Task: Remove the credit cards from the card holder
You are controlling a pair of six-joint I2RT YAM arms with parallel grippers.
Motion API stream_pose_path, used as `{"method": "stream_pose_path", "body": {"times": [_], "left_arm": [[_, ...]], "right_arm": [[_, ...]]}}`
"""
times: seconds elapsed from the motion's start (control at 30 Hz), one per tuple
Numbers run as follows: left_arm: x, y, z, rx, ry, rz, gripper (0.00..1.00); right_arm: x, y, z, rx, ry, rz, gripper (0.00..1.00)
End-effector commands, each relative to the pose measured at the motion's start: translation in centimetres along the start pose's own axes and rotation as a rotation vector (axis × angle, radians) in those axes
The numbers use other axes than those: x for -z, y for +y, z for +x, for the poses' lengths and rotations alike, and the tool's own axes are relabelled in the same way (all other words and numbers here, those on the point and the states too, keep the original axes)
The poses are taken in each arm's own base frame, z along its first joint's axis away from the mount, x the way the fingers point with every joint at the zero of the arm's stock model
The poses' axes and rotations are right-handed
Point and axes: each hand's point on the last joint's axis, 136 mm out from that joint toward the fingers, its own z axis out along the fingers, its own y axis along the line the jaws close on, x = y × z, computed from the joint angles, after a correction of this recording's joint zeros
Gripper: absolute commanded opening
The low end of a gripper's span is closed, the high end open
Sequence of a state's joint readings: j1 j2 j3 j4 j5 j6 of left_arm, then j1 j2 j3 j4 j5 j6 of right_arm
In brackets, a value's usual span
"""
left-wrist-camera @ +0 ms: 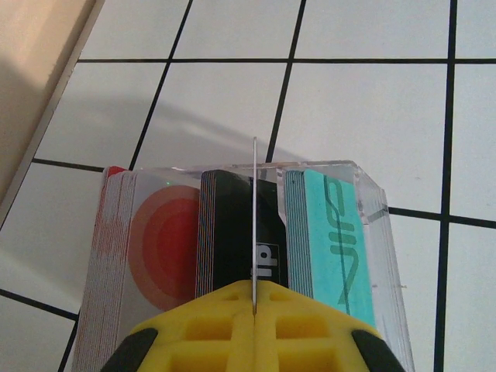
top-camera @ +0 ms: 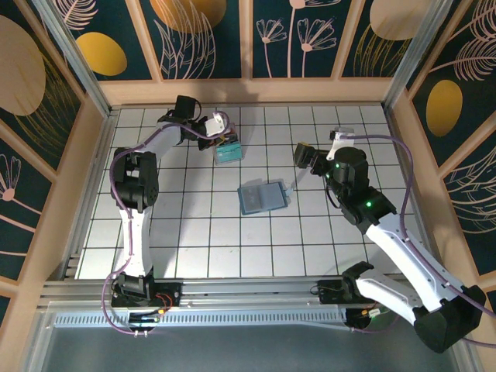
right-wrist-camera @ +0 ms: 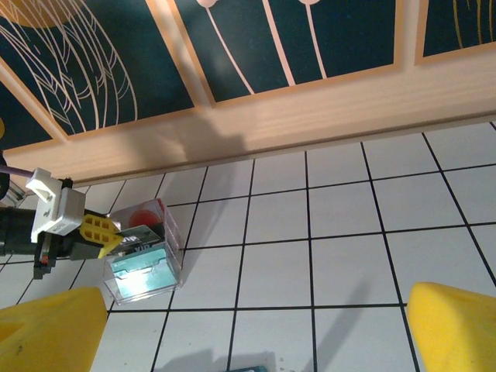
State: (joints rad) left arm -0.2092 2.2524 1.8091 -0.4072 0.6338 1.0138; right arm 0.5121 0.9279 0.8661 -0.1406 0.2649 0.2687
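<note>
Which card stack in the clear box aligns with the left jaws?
The black middle stack, behind the edge-on credit card; red-circled stack and teal stack flank it.

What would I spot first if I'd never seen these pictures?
Probably the small clear plastic box packed with red, black and teal cards, towards the back of the white tiled table. The left gripper pinches a thin edge-on card right at it; the flat slate-blue wallet lies mid-table.

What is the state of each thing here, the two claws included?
left claw: shut on the card
card: held over the clear box
clear box: standing on the table
wallet: lying flat, apart from both claws
right claw: open, empty
</note>
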Motion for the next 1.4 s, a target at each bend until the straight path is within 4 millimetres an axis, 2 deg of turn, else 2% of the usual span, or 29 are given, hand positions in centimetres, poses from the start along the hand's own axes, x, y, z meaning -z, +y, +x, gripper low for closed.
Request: {"method": "stream_pose_path", "body": {"times": [0.0, 0.3, 0.87, 1.07, 1.37], "left_arm": [[-0.7, -0.9, 0.9, -0.009, -0.012, 0.060, 0.00], [-0.9, -1.8, 1.3, 0.009, -0.021, 0.088, 0.00], [0.3, -4.9, 1.0, 0.045, -0.047, 0.156, 0.00], [1.4, -6.1, 0.4, 0.045, -0.066, 0.165, 0.00], [1.3, -5.6, 0.9, 0.096, -0.040, 0.129, 0.00]], "right_arm": [[0.5, 0.2, -1.4, -0.012, -0.026, 0.005, 0.99], [0.3, 0.6, -1.4, -0.006, -0.019, -0.011, 0.99], [0.1, 0.7, -0.9, -0.001, -0.008, -0.022, 0.99], [0.3, 0.8, -1.0, -0.005, -0.015, -0.032, 0.99], [0.6, 1.0, -1.0, -0.013, -0.020, -0.047, 0.99]]}}
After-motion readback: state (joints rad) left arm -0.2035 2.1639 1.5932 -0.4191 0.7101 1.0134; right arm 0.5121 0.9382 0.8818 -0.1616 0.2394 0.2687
